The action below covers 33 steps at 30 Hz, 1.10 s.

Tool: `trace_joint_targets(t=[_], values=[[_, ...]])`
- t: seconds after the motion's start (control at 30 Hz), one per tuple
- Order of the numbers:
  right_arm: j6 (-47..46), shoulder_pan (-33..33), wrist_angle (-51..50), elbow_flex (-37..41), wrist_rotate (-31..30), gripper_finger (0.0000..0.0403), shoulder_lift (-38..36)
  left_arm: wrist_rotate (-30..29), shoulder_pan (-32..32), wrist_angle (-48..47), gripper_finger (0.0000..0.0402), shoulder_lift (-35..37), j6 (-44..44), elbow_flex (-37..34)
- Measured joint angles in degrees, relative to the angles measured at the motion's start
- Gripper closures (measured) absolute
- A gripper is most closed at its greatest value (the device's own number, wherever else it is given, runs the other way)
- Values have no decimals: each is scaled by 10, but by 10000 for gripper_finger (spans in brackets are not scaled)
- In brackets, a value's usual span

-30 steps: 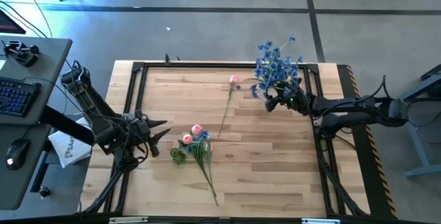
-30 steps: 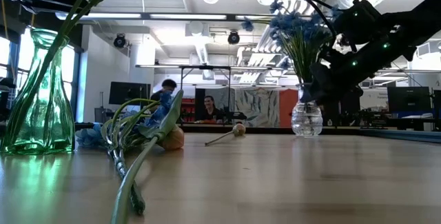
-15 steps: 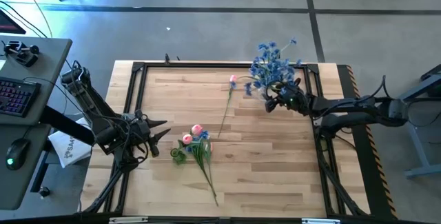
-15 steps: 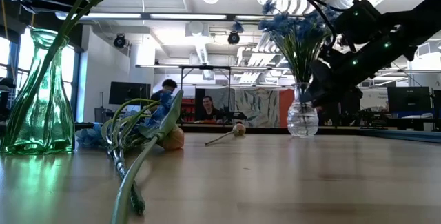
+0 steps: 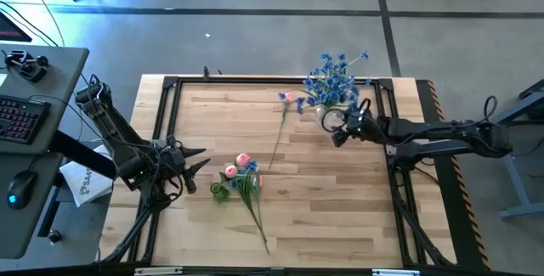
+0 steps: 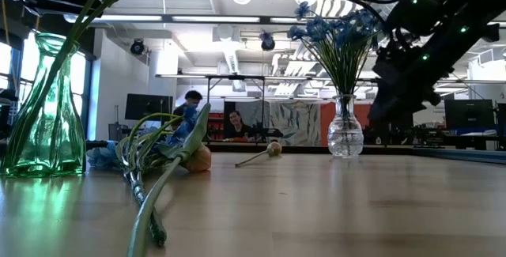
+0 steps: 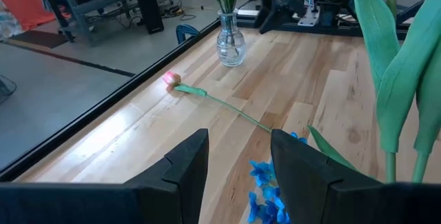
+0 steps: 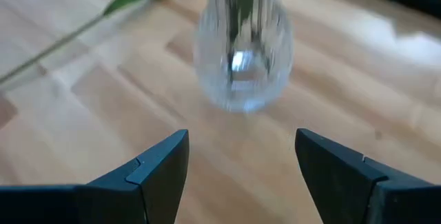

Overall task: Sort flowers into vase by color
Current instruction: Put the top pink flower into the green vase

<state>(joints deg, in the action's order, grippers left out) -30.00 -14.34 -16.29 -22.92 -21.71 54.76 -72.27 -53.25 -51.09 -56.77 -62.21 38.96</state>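
On the near middle of the pale wooden slatted table (image 5: 340,208), a loose bunch of flowers (image 5: 240,179): pink tulip-like buds, a few blue blossoms, long thin green stems trailing toward the near edge. Just left of the bunch, the left gripper (image 5: 197,161), dark fingers (image 7: 185,163) parted with nothing between them, aimed across the table. In the low view, at the left edge, a tall green glass vase (image 6: 44,107) with a green stem leaning out of its mouth; cannot tell its place in the high view. Farther in, near the centre, a single pink-budded flower on a long green stem (image 5: 281,126), lying flat, bud toward the far edge, apart from the bunch. To its right, near the far right corner, a small clear glass vase (image 6: 345,135) standing upright and packed with a spray of small blue blossoms (image 5: 333,79). Just right of that vase, the right gripper (image 5: 342,129), fingers (image 8: 155,163) spread wide and empty, the vase straight ahead and clear of both. Around the tabletop, a black metal frame (image 5: 255,81). Off the left side, a grey desk with a keyboard (image 5: 19,119) and a mouse (image 5: 22,185). Beyond the far edge, in the room, two seated people (image 6: 234,126), small and distant.
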Motion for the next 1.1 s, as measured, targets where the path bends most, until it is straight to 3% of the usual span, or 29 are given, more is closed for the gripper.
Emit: trace_joint_targets(t=[0.17, 0.3, 0.47, 0.6, 0.77, 0.87, 0.93, 1.03, 1.1], values=[[-80, 80, -12, 15, -8, 144, -7, 0, 0, 0, 258, 0, -2, 0], [-176, 180, -2, 17, -33, 144, 18, 0, 2, 0, 258, 0, -28, 0], [-236, 314, 116, 17, -79, 144, 110, 0, 50, 0, 258, 0, -66, 0], [-223, 372, 235, 3, -128, 144, 206, 45, 138, -11, 258, 1, -47, 0], [-160, 380, 243, -39, -146, 144, 285, 108, 296, 5, 265, 2, 100, -14], [-140, 372, 204, -67, -134, 144, 300, 155, 394, 87, 270, 2, 230, -41], [-133, 368, 176, -81, -132, 144, 301, 230, 460, 190, 272, 2, 349, -66], [-130, 364, 140, -97, -132, 144, 295, 390, 555, 415, 272, 0, 532, -122], [-130, 365, 130, -101, -136, 144, 292, 481, 616, 548, 272, -13, 606, -153]])
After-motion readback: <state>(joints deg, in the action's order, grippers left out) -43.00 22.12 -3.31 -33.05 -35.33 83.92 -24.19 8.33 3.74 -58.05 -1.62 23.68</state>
